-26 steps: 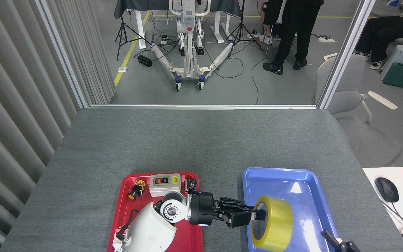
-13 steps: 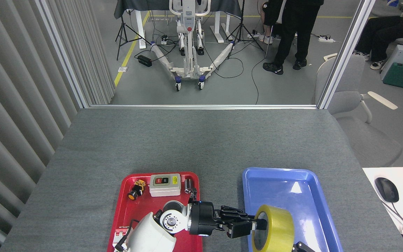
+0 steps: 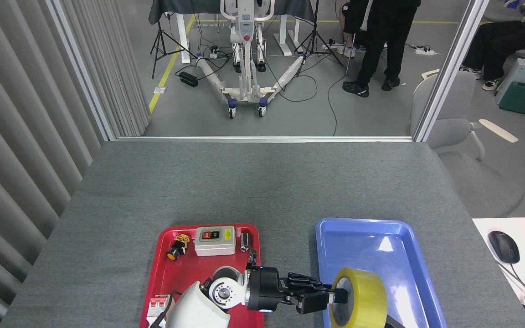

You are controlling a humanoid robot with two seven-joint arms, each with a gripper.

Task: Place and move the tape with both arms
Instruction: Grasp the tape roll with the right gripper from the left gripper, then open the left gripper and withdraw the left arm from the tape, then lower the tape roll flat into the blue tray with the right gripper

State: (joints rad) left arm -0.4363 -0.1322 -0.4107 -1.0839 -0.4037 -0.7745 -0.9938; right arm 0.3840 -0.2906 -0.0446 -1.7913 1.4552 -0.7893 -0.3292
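Note:
The tape (image 3: 365,296), a wide yellow roll with a white core, stands on edge over the near part of the blue tray (image 3: 362,222), its hole facing left. My left gripper (image 3: 335,297) reaches in from the left across the gap between the trays. It is shut on the tape's left rim, with one black finger (image 3: 315,300) outside and a tip inside the core. Whether the roll rests on the tray or hangs above it I cannot tell. Of my right gripper (image 3: 393,325) only a dark sliver shows at the bottom edge, beside the roll.
Under my left wrist lies a red tray (image 3: 167,278) with a grey switch box (image 3: 214,240), an orange push button (image 3: 176,249), a small metal cylinder (image 3: 245,240) and a red-and-white breaker (image 3: 157,305). A white desk with a mouse (image 3: 503,246) adjoins on the right. People stand beyond the table.
The left gripper has carried the tape nearer to me and slightly right, over the blue tray. The right gripper slid left toward the roll and sank almost out of view.

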